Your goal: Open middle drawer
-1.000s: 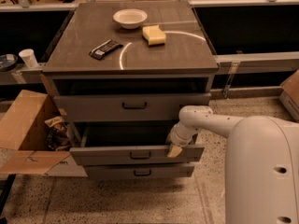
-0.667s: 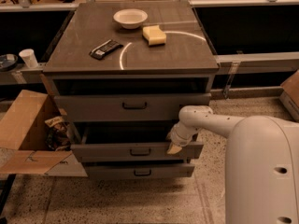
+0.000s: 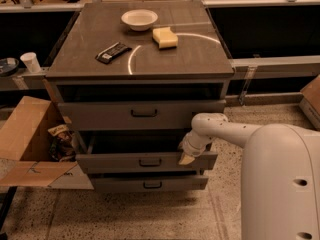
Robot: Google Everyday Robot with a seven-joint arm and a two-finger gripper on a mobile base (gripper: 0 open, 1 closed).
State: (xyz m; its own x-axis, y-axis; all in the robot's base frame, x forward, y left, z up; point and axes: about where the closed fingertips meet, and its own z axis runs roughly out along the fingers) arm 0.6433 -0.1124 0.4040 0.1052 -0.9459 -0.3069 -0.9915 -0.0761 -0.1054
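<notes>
Well, end effector (image 3: 186,158) at flat grey middle drawer (image 3: 120,163).

Dim amber light; glare arcs across the cabinet top (image 3: 172,64); shadow fills the middle drawer (image 3: 115,162) behind the gripper (image 3: 187,158).

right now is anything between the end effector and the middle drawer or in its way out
Nothing visible. The end effector is at the middle drawer's front, near its right end; the cardboard box sits off left.
</notes>
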